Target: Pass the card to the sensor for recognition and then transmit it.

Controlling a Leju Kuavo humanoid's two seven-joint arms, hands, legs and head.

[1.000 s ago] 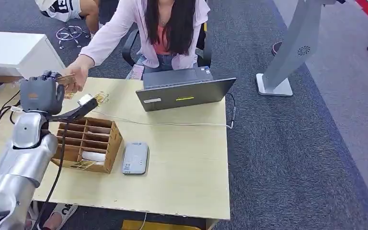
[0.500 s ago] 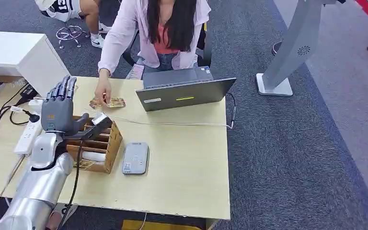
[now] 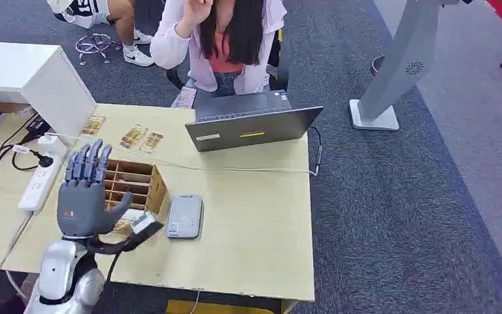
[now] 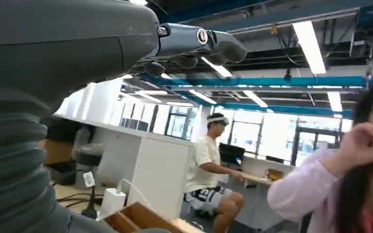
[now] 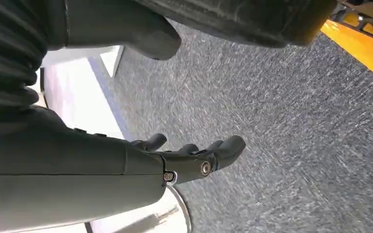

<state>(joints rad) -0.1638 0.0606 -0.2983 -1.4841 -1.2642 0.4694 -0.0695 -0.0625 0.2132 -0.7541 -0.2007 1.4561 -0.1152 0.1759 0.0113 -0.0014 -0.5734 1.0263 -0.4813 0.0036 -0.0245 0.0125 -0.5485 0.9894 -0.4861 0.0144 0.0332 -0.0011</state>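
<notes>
Withdrawn from the person, left hand [image 3: 83, 196] hangs open, empty, beside the sensor [image 3: 185, 215]; it could knock the wooden box [image 3: 145, 186].

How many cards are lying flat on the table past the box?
3: one card near the white cabinet, two side by side left of the laptop. More may sit hidden in the wooden box.

The left hand [image 3: 85, 196] hides the near left part of the wooden organizer [image 3: 140, 183] on the bench [image 3: 248, 229]. The cards [image 3: 134, 136] by the far edge are too small to read. The person [image 3: 225, 39] is cut off by the head view's top edge. The right wrist view is sharp around the right hand [image 5: 194, 155].
</notes>
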